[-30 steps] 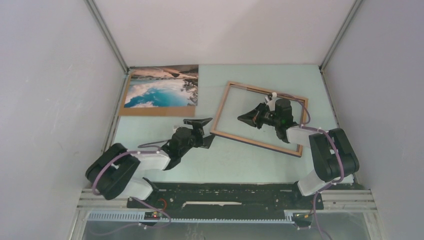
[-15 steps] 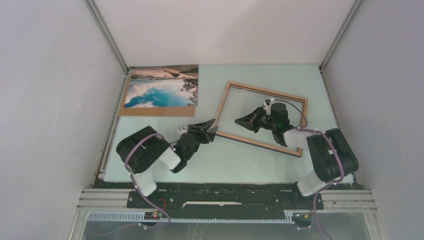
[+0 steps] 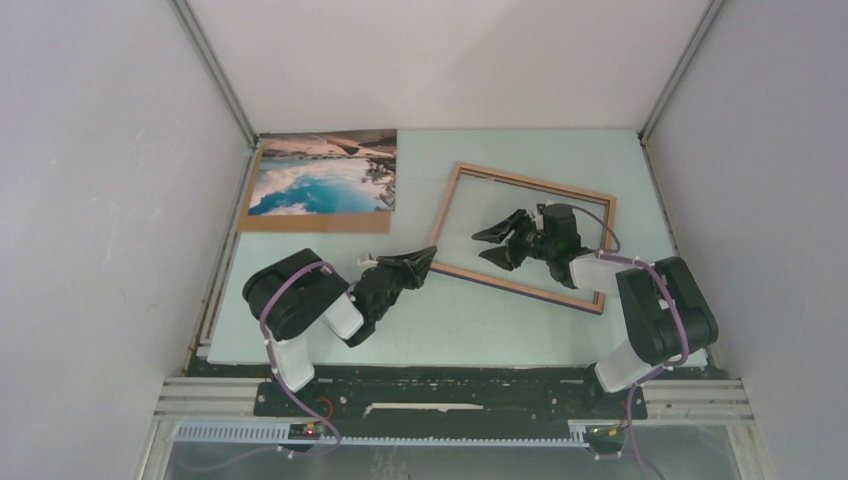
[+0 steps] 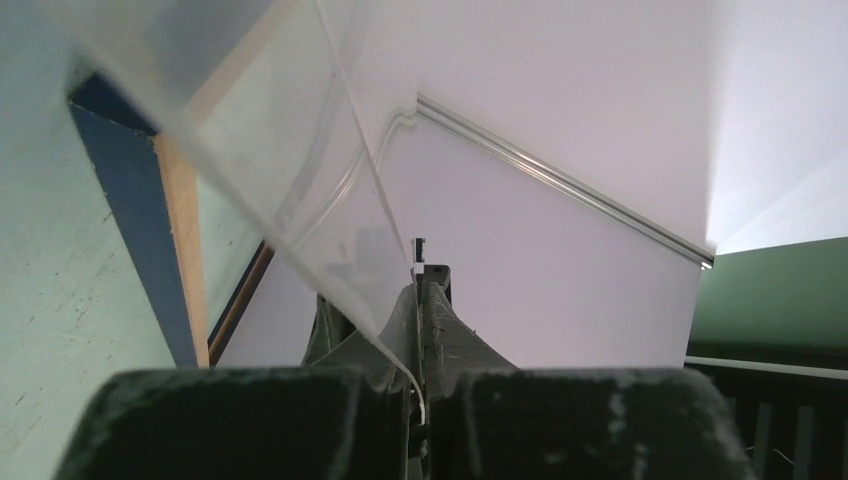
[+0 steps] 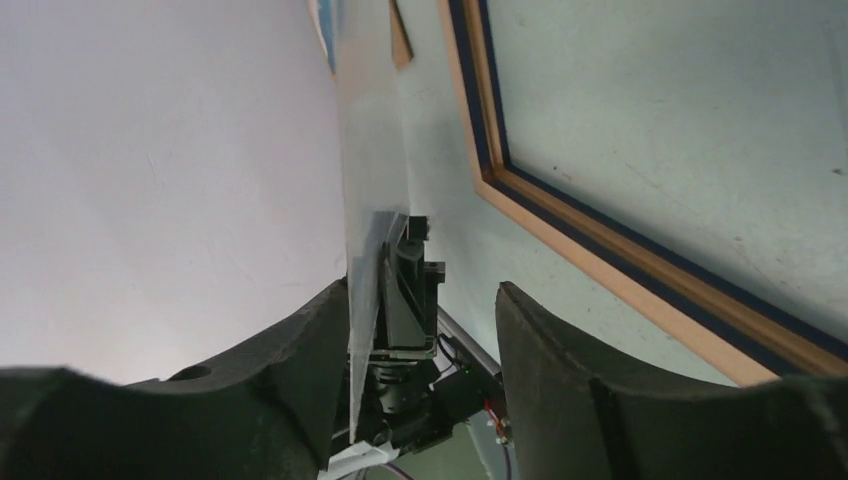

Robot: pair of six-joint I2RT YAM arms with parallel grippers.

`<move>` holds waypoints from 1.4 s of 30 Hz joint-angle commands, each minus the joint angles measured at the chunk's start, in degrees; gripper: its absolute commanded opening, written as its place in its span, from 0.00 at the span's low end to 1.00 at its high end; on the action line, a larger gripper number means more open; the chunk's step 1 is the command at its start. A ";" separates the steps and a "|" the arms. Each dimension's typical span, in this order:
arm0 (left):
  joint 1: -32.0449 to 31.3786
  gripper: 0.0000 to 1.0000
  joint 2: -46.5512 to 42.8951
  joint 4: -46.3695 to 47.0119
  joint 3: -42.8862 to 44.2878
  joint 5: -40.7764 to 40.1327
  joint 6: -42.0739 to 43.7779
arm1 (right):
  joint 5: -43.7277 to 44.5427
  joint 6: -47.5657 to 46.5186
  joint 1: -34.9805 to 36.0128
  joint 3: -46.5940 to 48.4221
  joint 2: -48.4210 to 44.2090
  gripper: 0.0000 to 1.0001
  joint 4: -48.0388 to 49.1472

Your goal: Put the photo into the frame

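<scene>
The right hand (image 3: 481,247) has opened over the frame (image 3: 530,182) while the left hand (image 3: 428,254) has clenched its clear pane (image 4: 300,170) (near-left corner).

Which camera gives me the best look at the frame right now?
Top external. It shows the frame from above, with all four wooden rails in view. The left wrist catches only a navy-and-wood corner, close up. The right wrist shows just two rails meeting at a corner.

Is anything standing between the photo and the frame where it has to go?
Yes. The left tool is shut on a clear pane at the frame's near-left corner, and the open right tool hangs over its opening. The photo lies apart at far left.
</scene>
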 commanded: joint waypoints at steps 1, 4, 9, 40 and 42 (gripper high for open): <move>-0.37 0.05 0.15 4.97 2.28 1.36 -0.60 | 0.64 -1.18 -1.70 3.94 0.12 0.64 -4.68; -0.35 0.05 0.65 5.11 2.58 2.17 -0.60 | -2.37 -2.95 -1.74 10.57 4.57 0.65 -10.57; -0.34 0.05 0.50 5.15 2.54 2.69 0.15 | -2.38 -2.17 -1.44 13.88 6.66 0.63 -12.53; 0.94 0.71 -16.74 -11.27 -6.45 16.79 27.73 | -7.63 -59.37 -23.80 28.61 -0.29 0.00 -62.24; 1.37 0.73 -19.91 -17.85 -6.60 17.79 30.51 | -4.03 -63.68 -26.48 29.25 -0.77 0.00 -64.71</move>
